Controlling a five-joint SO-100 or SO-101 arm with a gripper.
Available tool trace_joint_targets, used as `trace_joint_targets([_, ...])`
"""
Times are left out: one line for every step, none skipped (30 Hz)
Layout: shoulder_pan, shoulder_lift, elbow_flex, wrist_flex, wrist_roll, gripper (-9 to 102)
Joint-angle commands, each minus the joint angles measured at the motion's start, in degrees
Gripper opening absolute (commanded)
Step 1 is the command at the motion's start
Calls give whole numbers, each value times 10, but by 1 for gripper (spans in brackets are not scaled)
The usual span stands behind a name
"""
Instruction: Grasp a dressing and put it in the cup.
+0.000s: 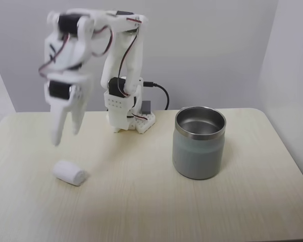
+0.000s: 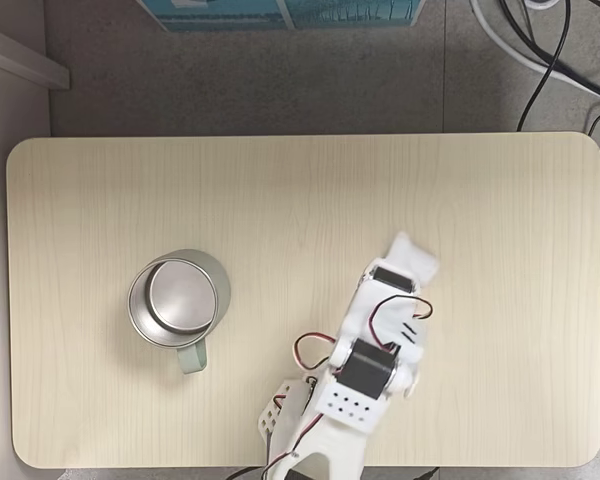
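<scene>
The gripper hung above the surface, its fingers pointing down with a narrow gap and holding nothing. The gauze roll lay on its side just below and slightly right of the tips, apart from them, long axis running left-right and a little toward the camera. The steel cup stood well apart to the right (upright, empty). From above, the arm hid the roll only partly.

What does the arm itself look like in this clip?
The arm is white plastic with black motors at the joints and thin red and black wires looping between them. Its gripper has two long white tapered fingers. A black cable leaves the base.
</scene>
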State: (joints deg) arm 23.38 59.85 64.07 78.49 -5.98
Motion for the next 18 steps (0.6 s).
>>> trace_joint_targets([25,30,-35,-51,-20,24])
trace_joint_targets([31,48,-43,-62,-26,24])
trace_joint_targets([37,69,-48,-74,-33,24])
trace_joint_targets([42,94,-52,-84,-40,25])
trace_joint_targets([48,118,-54,-94,-45,25])
trace_joint_targets([54,140,-56,-107,-50,25])
trace_joint_targets([60,159,-58,-120,-54,25])
trace_joint_targets([66,178,-61,-134,-59,25])
trace_joint_targets([71,193,-62,-145,-64,25])
trace_joint_targets([75,210,-62,-155,-69,24])
trace_joint_targets([77,226,-63,-163,-74,24])
trace_joint_targets([80,241,-62,-171,-77,24])
trace_joint_targets([82,255,-54,-169,-81,25])
trace_joint_targets([83,261,-48,-167,-81,25])
trace_joint_targets([83,264,-47,-167,-81,25])
trace_joint_targets([78,265,-47,-167,-81,25])
trace_joint_targets([71,265,-47,-166,-80,25])
trace_joint_targets([65,265,-47,-166,-78,25])
